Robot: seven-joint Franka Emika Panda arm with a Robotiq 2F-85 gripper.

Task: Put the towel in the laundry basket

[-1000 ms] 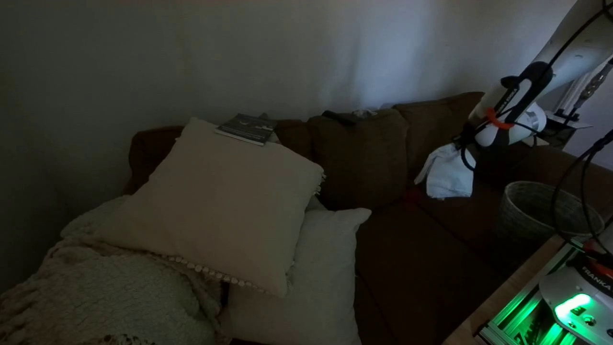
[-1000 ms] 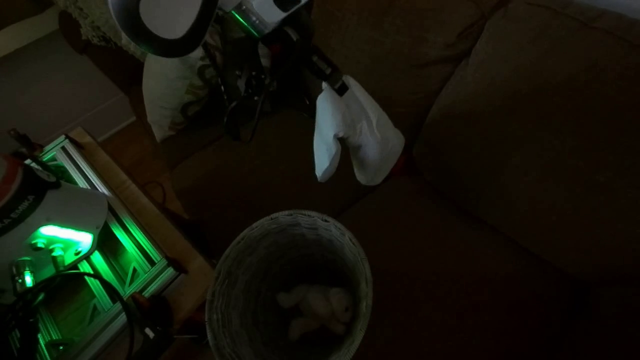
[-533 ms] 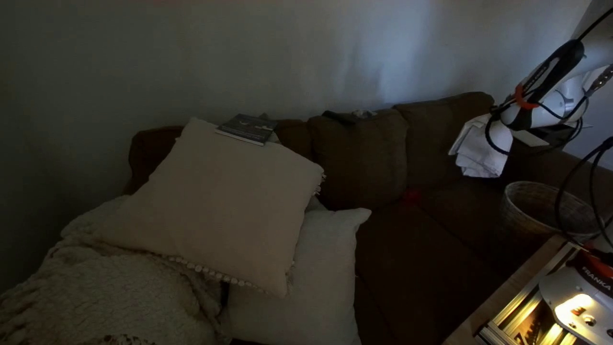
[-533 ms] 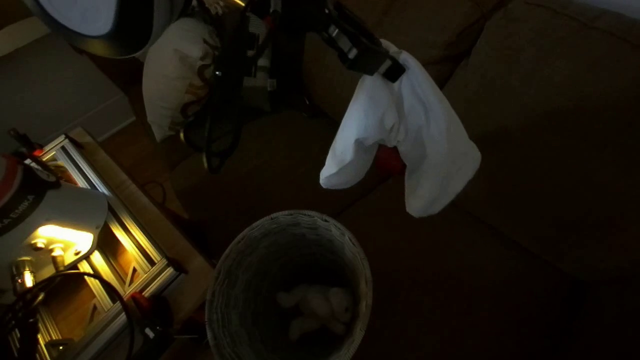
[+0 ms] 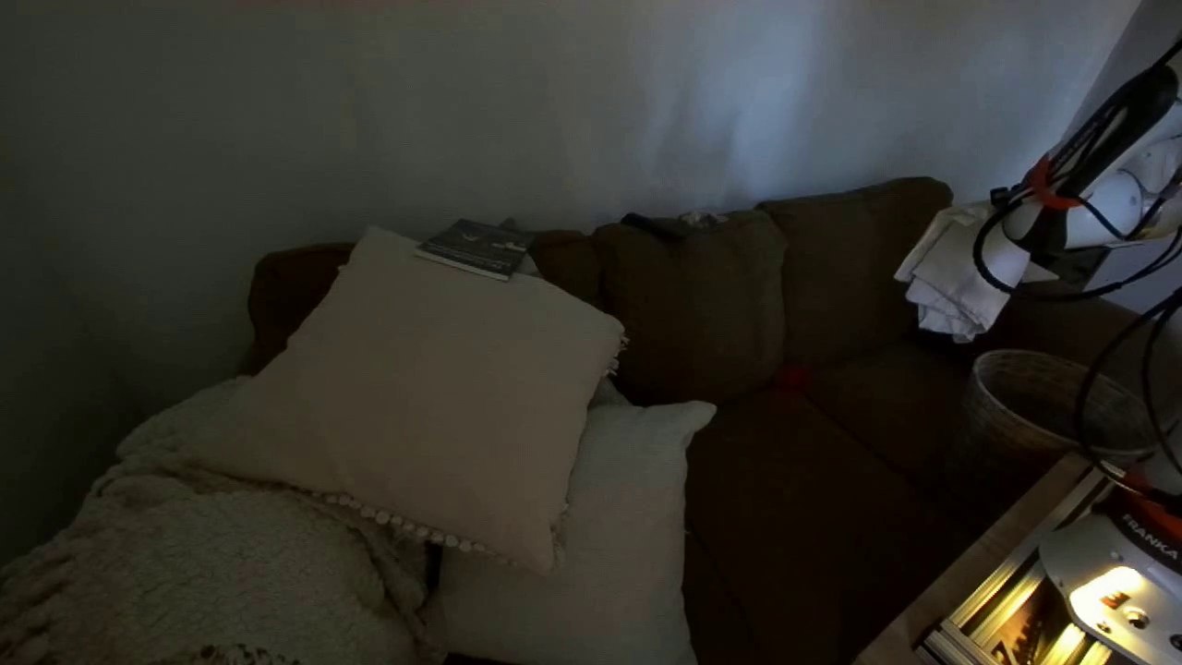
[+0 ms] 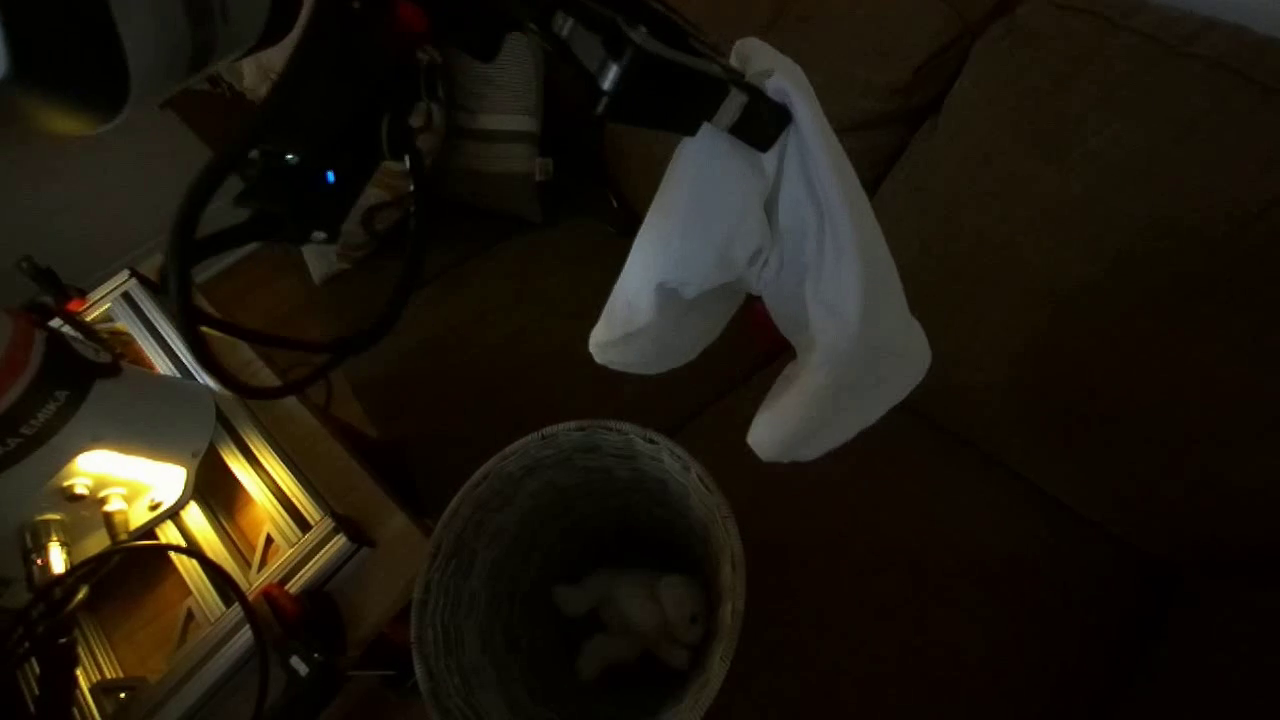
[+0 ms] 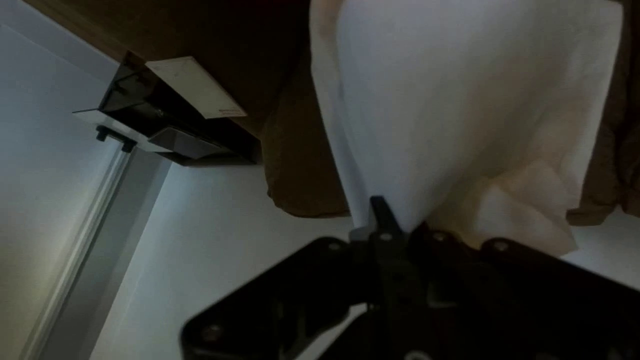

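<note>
In an exterior view: gripper, black, fingers brought together on a gathered fold of the towel. Towel: white, hanging beneath the gripper in two lobes. Laundry basket, woven, round-mouthed, lower than the gripper and near it, apart from the towel. Plush toy, pale, inside the basket.

In an exterior view: sofa, brown, below and beyond the gripper. Pale cushions, two, one over part of the other, well apart from the gripper. Book, at the upper cushion's edge. Blanket, fleecy, off-white, next to the cushions and farther from the gripper.

In the wrist view: towel pinched at the fingertips, fanning out past them. Furniture piece, dark, kind unclear, well apart from the gripper; flat white item near it.
</note>
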